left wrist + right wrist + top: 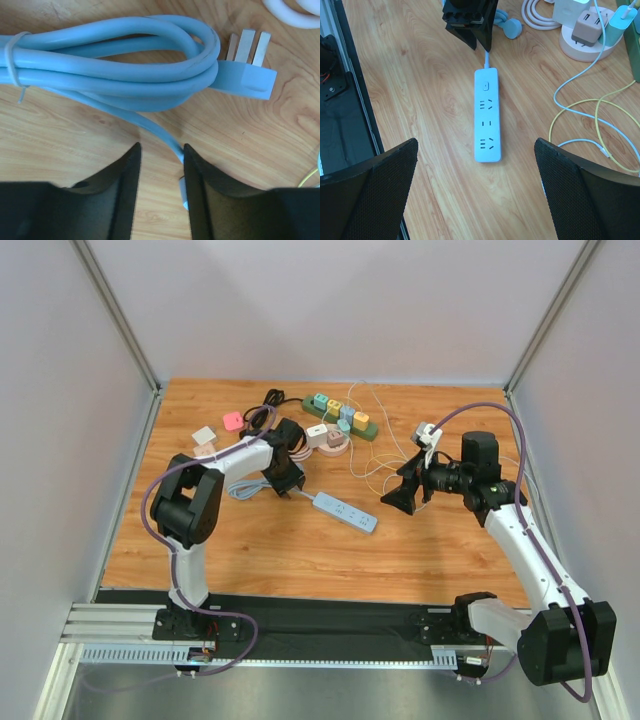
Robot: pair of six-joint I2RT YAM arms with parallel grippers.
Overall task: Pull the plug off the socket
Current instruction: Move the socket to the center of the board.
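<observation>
Wood table (435, 165) bears a long flat blue power strip (487, 115) with rounded corners, bare wood along both sides. Its soft cord (115, 60) is looped beside a 3-pin plug (247, 75). Left gripper (161, 150) fingers stand apart around the thin cord. Right gripper (476, 144) gapes wide above the strip. A round white socket (572, 50) holds 3 chargers (587, 27).

The table (445, 190) is varnished wood with a clear grain. The power strip (487, 122) is smooth pale blue plastic. The cable (125, 75) is smooth pale blue plastic, and the prongs of its plug (247, 80) are dull metal.
</observation>
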